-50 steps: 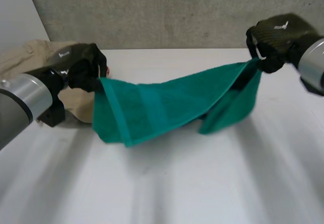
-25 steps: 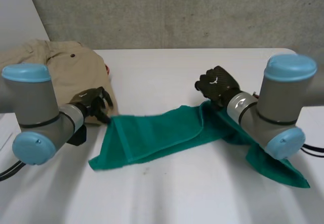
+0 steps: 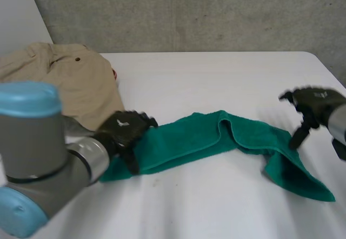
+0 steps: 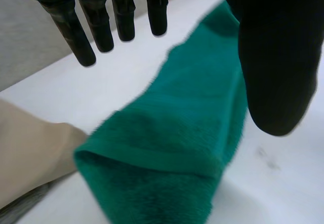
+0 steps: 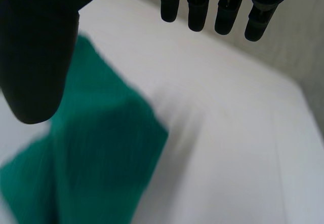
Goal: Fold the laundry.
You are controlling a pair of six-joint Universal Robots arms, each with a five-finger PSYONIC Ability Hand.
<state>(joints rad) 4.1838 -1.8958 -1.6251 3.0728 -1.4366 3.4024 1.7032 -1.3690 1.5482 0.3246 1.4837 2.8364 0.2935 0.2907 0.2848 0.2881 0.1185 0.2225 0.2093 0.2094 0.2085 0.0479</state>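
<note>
While the green towel (image 3: 216, 139) lies as a rumpled, half-doubled strip on the counter (image 3: 216, 71), head view: left hand (image 3: 125, 131) over one end, right hand (image 3: 312, 103) above the other.

Left wrist: fingers (image 4: 83, 41) straight, spread, holding nothing; beige garment (image 4: 25, 148) just beside the towel.

Right wrist: fingers (image 5: 197, 11) wide, empty.

Risk: grasping bunched layers could set a crooked fold or snag the garment.

**Both my hands slack, fingers straight**

My left hand (image 3: 125, 131) sits in the lower left of the head view, at the end of my left arm (image 3: 32, 141), which bulks large in that corner. Its fingers (image 4: 81, 36) run straight, the thumb (image 4: 276, 57) well apart from them. My right hand (image 3: 313, 101) hangs at the right edge, fingers (image 5: 195, 6) straight, thumb (image 5: 38, 46) spread wide.
</note>
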